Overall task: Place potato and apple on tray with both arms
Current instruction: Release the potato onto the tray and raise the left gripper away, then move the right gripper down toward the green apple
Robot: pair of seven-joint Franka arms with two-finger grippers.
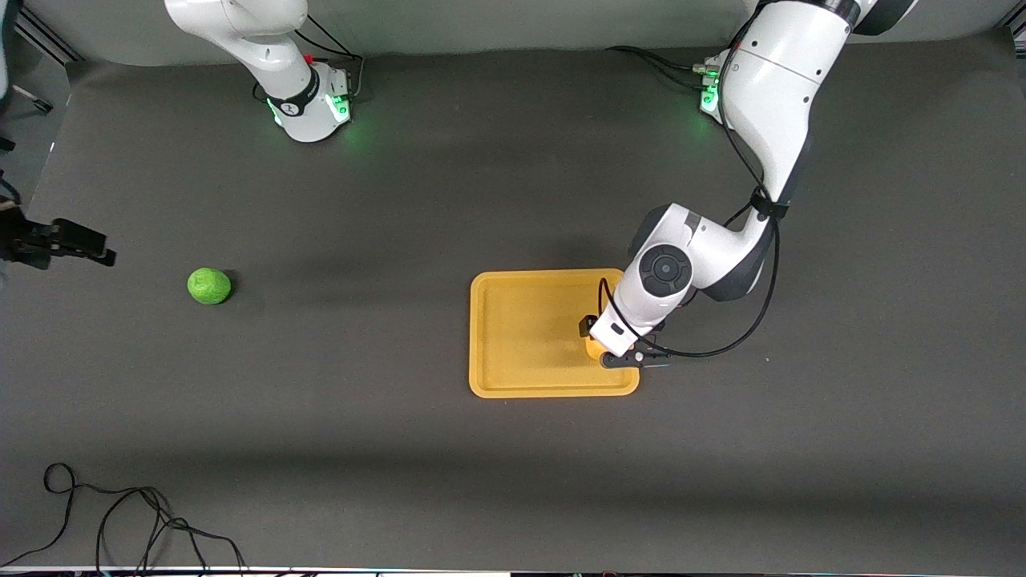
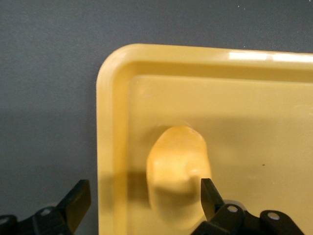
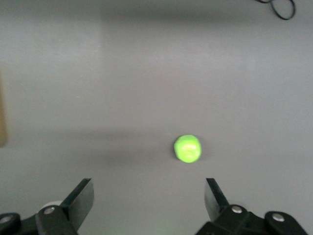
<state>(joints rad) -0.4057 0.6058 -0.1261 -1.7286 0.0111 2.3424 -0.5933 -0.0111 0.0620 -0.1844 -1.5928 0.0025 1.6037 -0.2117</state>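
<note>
**Potato down, apple still waiting**

Your left hand (image 2: 142,200) sits low over the tray (image 1: 513,336), fingers spread, with the potato (image 2: 177,171) lying on the tray floor between them, near the corner toward the left arm's end. Half the job looks done. The apple (image 1: 209,286) rests on the bare counter (image 1: 361,449), well apart from the tray, toward the right arm's end. Your right hand (image 3: 146,200) hangs above it, fingers spread, holding nothing.

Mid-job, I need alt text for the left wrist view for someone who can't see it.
The potato lies on the tray near a rounded corner, between the open left gripper's fingers. One finger hangs outside the rim, over the dark table.
</note>
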